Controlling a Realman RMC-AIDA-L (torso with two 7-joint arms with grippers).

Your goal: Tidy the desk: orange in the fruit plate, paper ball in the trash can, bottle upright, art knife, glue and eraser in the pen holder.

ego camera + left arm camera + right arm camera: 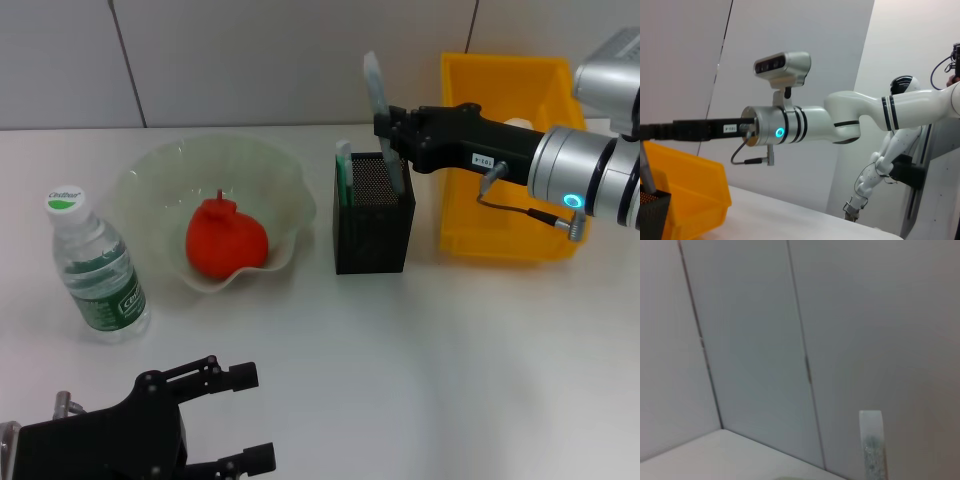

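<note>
Step in hand, as I judge it: stowing the glue (381,112) in the pen holder (374,216); I have the right claw (388,128) above the holder's open top, clenched on the slim grey stick; the stick stands nearly upright, its lower end inside the mesh cup and its upper end well above the claw.

The art knife (344,170) stands in the holder at the corner nearer the fruit plate (160,170), only its mint-green top showing; the eraser I cannot find in any view.

The orange (226,238) lies in the fruit plate; the bottle (97,268) stands upright on the worktop (420,360) on the side of the plate away from the holder; the trash can (490,85) sits just beside the holder behind my right arm; the paper ball is visible in the can.

The left claw (235,418) is parked low at the near edge of the worktop, fingers spread and holding nothing.

Next move, in my judgement: release the right claw so the stick drops fully in; then lift straight up, clear of the knife and the holder rim, so the cup is not tipped.
</note>
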